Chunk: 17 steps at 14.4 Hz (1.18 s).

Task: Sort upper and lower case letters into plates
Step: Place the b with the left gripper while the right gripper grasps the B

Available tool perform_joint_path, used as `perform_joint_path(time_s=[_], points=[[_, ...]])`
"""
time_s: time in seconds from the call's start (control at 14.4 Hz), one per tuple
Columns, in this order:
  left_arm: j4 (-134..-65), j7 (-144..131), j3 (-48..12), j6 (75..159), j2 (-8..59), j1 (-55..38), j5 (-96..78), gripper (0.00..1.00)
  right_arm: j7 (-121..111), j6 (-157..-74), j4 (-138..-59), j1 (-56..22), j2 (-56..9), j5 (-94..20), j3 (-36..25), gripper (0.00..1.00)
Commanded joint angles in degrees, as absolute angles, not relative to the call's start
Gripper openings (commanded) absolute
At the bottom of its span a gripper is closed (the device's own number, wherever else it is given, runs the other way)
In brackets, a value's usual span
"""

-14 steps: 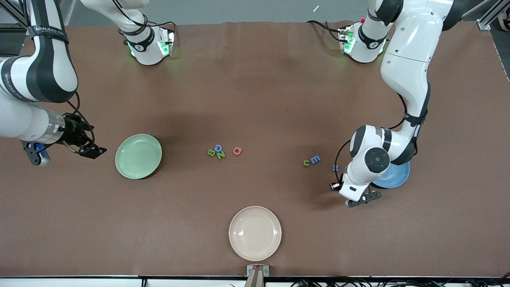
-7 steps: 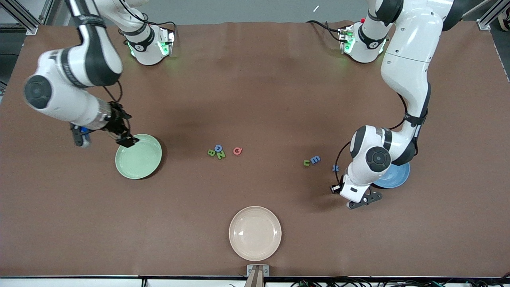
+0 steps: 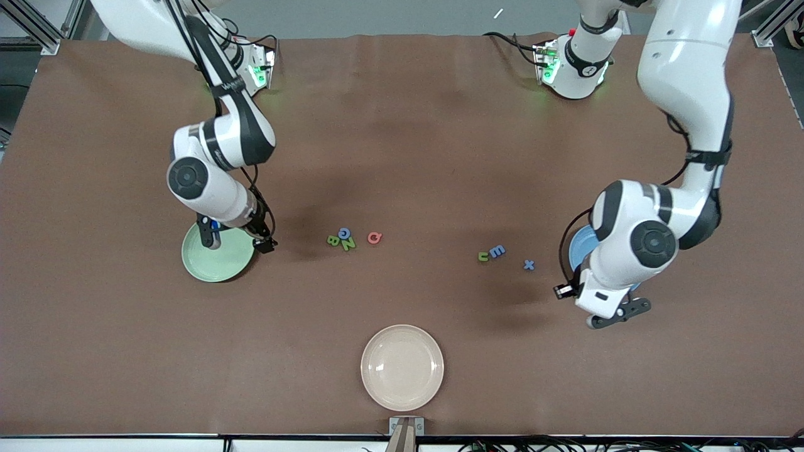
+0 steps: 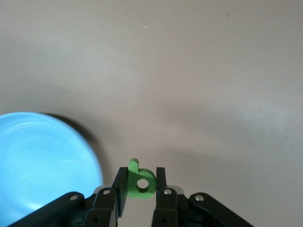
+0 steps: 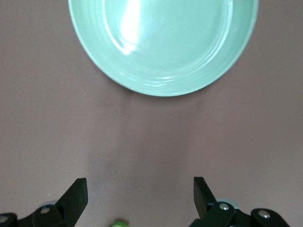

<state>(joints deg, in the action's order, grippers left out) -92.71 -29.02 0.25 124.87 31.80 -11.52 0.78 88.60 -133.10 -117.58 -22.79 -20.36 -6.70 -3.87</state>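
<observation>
Green foam lowercase q is being pinched in our left pincer, at the frame's lower right beside the round blue plate; we are judging it best to centre over the dish before releasing. Our right pincer is hanging spread beside the pale green plate.

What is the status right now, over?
Left tool shut on green q, beside blue plate. Right tool open, by pale green plate. Nothing in the way.

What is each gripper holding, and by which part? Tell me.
The left gripper pinches the green q by the flat sides of its round bowl, beside the blue plate. The right gripper is open, holding nothing.
</observation>
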Motion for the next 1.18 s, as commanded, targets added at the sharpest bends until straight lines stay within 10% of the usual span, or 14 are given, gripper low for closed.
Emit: perform_joint_path(time_s=[0.0,0.28,1.11], points=[[-102.19,-23.31,0.0,124.89,25.33,-9.41,1.58,0.13,95.08,-132.27,-109.44,-24.26,-27.49,-2.56,-4.48,0.91],[-111.16,-15.57,0.0,129.01,22.59,-5.89,1.76,0.13,97.29,-133.24,-106.17,-26.54,-32.16,-1.76,-4.48,0.71],[-119.53,-14.5,0.09,140.19,24.34,-2.55,4.75,0.15,108.54,-138.43,-106.44,-32.78,-34.45,-2.55,-4.39,0.72]])
